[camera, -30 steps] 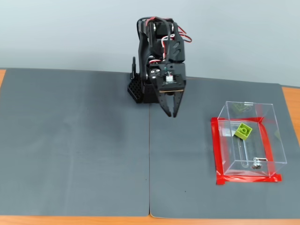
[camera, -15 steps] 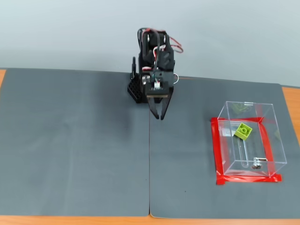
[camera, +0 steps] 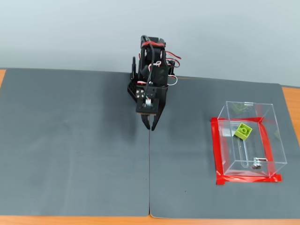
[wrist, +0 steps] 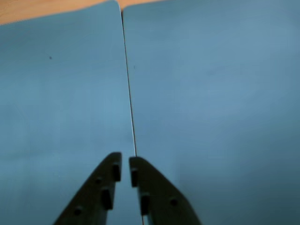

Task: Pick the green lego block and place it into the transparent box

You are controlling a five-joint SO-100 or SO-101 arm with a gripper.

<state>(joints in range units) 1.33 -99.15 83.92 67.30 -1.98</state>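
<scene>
We find the green lego block [camera: 243,131] inside the transparent box [camera: 276,136], in the fixed view. It is a small lime-green plastic brick, square in outline, with its hollow underside facing up, and it sits turned at an angle to the box walls, toward the far end of the box floor. The box is a cube-like shell of thin, clear, glossy plastic with an open top; its walls carry faint reflections. A small shiny metal piece [camera: 256,165] lies on its floor near the front wall, well apart from the block. Strips of bright red tape [camera: 217,152] frame the base of the box in a rough rectangle and stick it to the mat.

The box stands on the right one of two dark grey mats [camera: 75,140] with a matte, slightly grainy surface; they meet in a thin straight seam [camera: 149,173] running toward the camera. Beneath them a narrow band of orange wood shows at the edges of the worktop [camera: 290,98], and a plain pale wall rises behind.

The black arm [camera: 152,65] stands at the far edge of the mats, folded down, with red and white wires looping over its top. Our hand [camera: 151,124] points at the seam, well apart from the box. In the wrist view the hand [wrist: 125,170] shows two dark, tapered fingers [wrist: 101,192] with small raised bumps on their inner faces; only a thin sliver of mat shows between the tips, so it is clenched and holds nothing.
</scene>
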